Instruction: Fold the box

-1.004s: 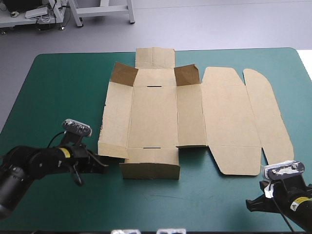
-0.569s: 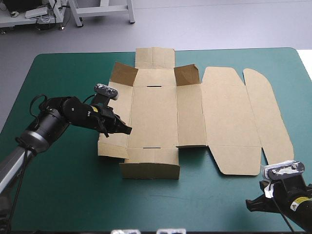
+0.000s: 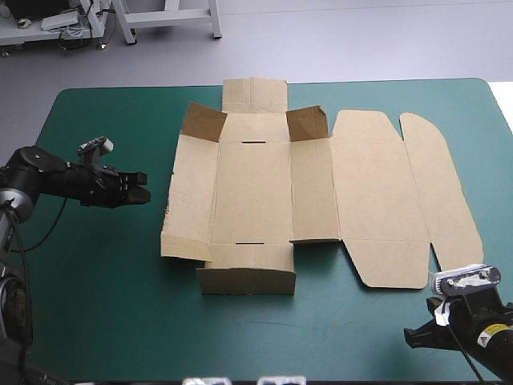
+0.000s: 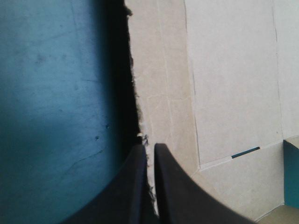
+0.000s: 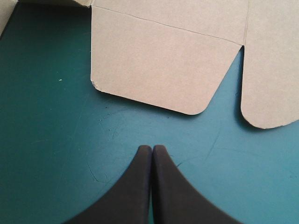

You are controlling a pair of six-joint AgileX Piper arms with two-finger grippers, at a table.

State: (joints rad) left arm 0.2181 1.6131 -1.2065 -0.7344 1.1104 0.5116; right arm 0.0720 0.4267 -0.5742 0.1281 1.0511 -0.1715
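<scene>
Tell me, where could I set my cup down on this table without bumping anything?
Roomiest: the bare table along its near edge, in front of the box, between the left arm and right arm. The far-left corner is free too. The box crowds the middle and right.

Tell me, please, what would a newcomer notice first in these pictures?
The box, a flat brown sheet with a few flaps raised, fills the middle of the teal-green table. The left gripper hovers beside its left edge, apart from it; the right gripper hovers at the near right corner, fingers shut.
</scene>
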